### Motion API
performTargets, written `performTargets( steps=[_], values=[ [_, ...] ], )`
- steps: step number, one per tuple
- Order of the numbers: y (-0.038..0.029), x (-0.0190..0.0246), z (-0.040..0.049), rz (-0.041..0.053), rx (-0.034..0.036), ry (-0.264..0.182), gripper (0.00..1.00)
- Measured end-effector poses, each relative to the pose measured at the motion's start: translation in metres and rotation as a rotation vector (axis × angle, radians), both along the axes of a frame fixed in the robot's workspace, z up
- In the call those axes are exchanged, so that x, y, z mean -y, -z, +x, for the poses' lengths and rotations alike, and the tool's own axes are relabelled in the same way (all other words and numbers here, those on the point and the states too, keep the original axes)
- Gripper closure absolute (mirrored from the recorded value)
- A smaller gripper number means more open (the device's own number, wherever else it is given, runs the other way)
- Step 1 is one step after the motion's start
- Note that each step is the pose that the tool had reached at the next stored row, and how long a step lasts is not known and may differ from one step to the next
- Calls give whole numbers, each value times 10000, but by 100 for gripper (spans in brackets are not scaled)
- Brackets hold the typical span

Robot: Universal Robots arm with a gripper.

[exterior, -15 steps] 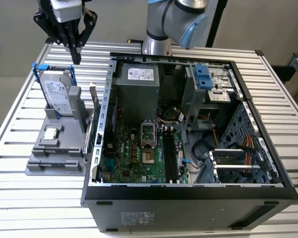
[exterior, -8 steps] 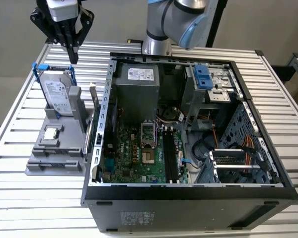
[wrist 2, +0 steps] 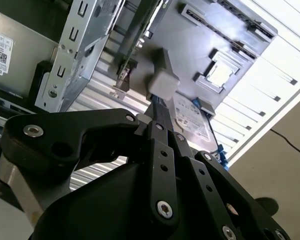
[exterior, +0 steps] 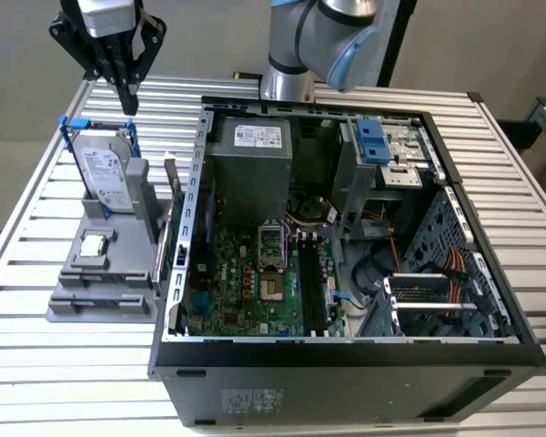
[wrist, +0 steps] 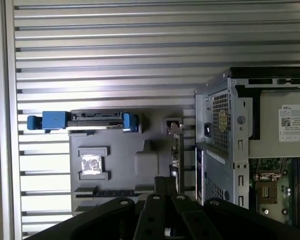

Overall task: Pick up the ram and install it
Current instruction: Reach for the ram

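Gripper [exterior: 129,102]: hangs over the far end of the holder, at 12 o'clock of the hard drive in the exterior view, touching nothing.
Fingers [exterior: 127,86]: pressed together and pointing down, with nothing between them. Both wrist views show the same pressed-together state [wrist 2: 159,112] [wrist: 160,187].
Ram [exterior: 171,191]: stands on its long edge in the holder, at the end opposite the hard drive. It is at about 6 o'clock of the fingertips in the exterior view and well apart from them.
Ram, wrist views: seen edge-on as a thin strip [wrist: 180,160] [wrist 2: 138,37], in the slotted rails at the holder's end opposite the hard drive.
Holder [exterior: 100,300]: grey moulded block on the counter, at 9 o'clock of the case in the exterior view and just beside it.
Hard drive [exterior: 105,177]: silver, in a blue bracket, upright at the holder's far end.
Processor chip [exterior: 96,244]: small silver square lying flat in a recess, at 6 o'clock of the hard drive.
Computer case [exterior: 346,382]: lies open on its side with the motherboard [exterior: 246,282] exposed.
Counter [exterior: 36,355]: slatted aluminium, carrying the holder and the case.
Task status: ram not yet picked up.
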State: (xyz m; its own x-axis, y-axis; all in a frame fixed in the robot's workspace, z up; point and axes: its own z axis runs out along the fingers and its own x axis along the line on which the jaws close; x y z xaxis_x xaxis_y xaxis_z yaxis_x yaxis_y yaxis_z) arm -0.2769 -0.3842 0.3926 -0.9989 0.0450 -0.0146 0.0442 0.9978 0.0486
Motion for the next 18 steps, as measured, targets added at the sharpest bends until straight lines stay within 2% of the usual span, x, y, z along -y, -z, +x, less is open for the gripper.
performTargets(
  steps=[18],
  values=[
    [0, -52, -160, 0, -2, 0, 100]
  ],
)
